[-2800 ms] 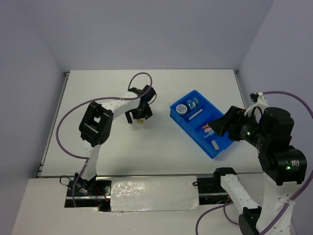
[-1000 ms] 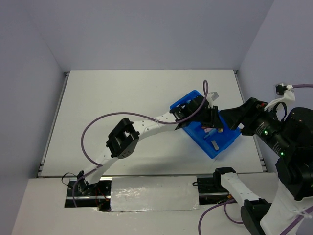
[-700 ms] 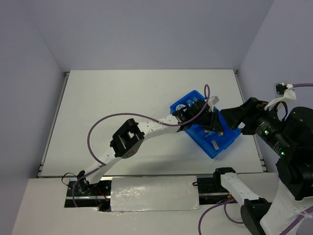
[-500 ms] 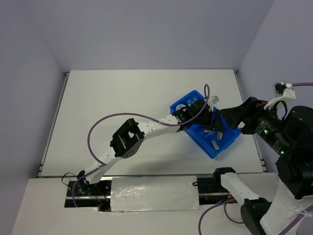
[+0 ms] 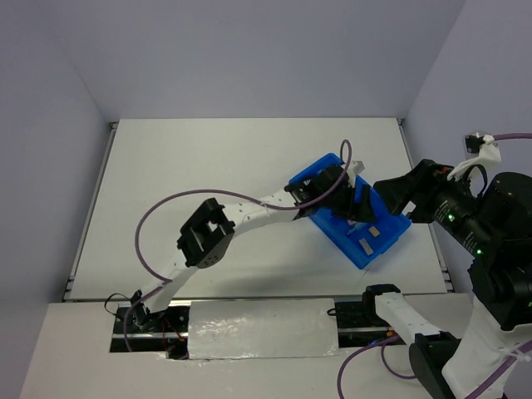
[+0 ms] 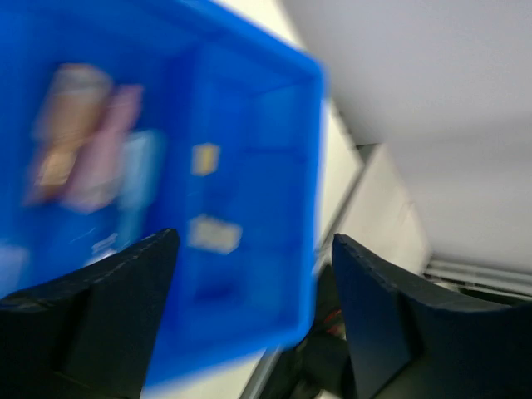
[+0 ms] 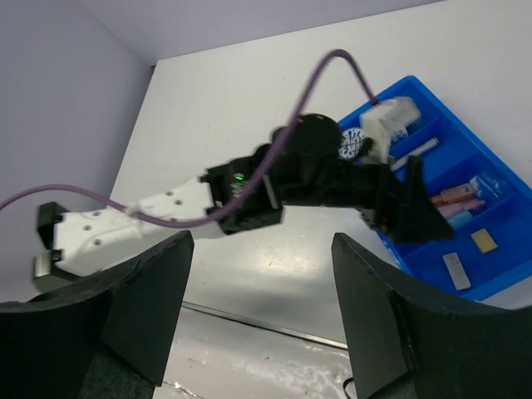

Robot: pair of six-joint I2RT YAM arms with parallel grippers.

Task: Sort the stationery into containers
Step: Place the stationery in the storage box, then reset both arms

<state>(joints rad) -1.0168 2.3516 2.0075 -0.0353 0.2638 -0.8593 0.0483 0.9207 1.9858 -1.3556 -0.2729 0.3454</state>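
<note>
White tabletop [image 5: 208,199] enclosed by pale lavender walls [image 5: 249,58], with a metal rail down its left side and a silvery sheet [image 5: 262,328] at the near edge.

The blue tray [image 5: 384,241] lies askew at centre right of the overhead view. Its compartments, clearest at the right of the right wrist view, hold:
- a round roll [image 7: 353,143] with a white patterned top, the print too small to read;
- a white pen [image 7: 413,154];
- orange, pink and light-blue pieces [image 7: 457,199] side by side;
- a tan block [image 7: 484,241] and a grey block [image 7: 455,270] sharing the end compartment.

The left arm, trailing a purple cable [image 5: 158,216], stretches across the table. The left gripper [image 5: 359,208] hangs over the tray's middle. In its own blurred view the fingers [image 6: 108,307] are spread wide with nothing between them.

The right gripper [image 5: 389,195] is held above the tray's far right edge, its fingers [image 7: 141,299] likewise wide apart and empty. Green lamps [image 5: 450,218] glow on the right arm.
</note>
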